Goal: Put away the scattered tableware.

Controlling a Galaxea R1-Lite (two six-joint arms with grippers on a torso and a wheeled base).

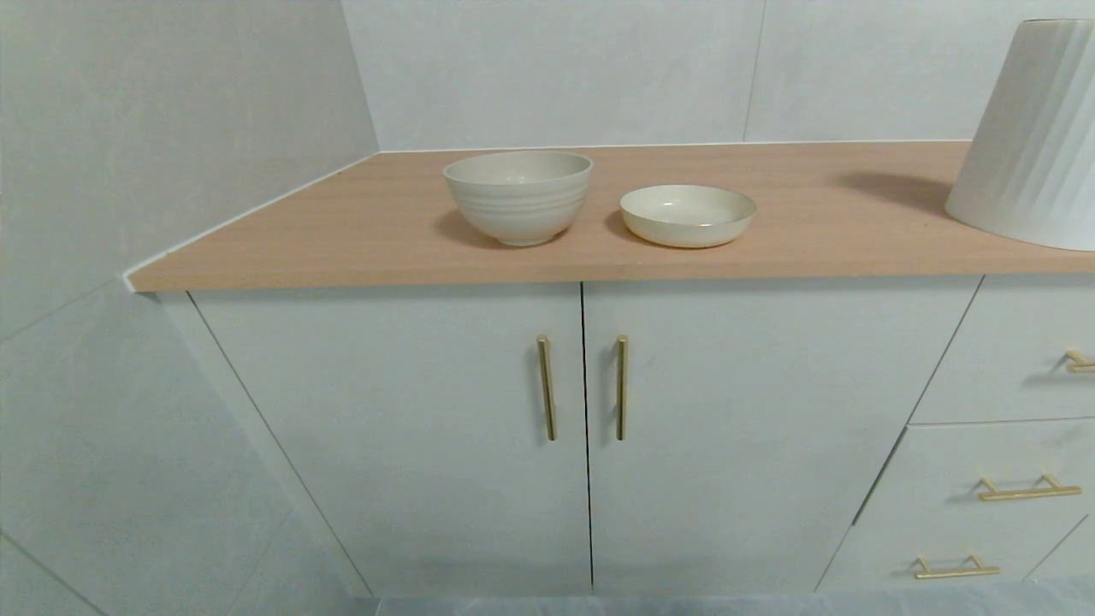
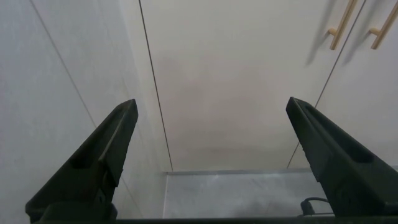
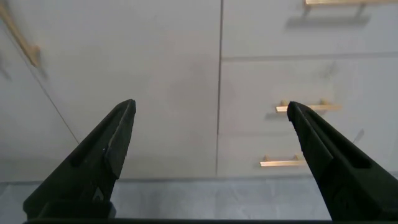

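Two round, glossy cream pieces sitting upright on wood-grain surface [image 1: 359, 235], openings facing up, no long axis. One deep bowl [image 1: 518, 195] showing ridged bands around wall. One shallow dish [image 1: 688, 215] lying just beside it toward right, not touching. Ribbed white shade [image 1: 1035, 137] standing at surface's right end. Below, two flat white cabinet doors [image 1: 411, 428] carrying two vertical gold bar handles [image 1: 547, 387]. Left gripper [image 2: 211, 102] hanging wide apart, holding nothing, facing cabinet front. Right gripper [image 3: 211, 104] likewise gaping wide, facing drawers [image 3: 280, 81].
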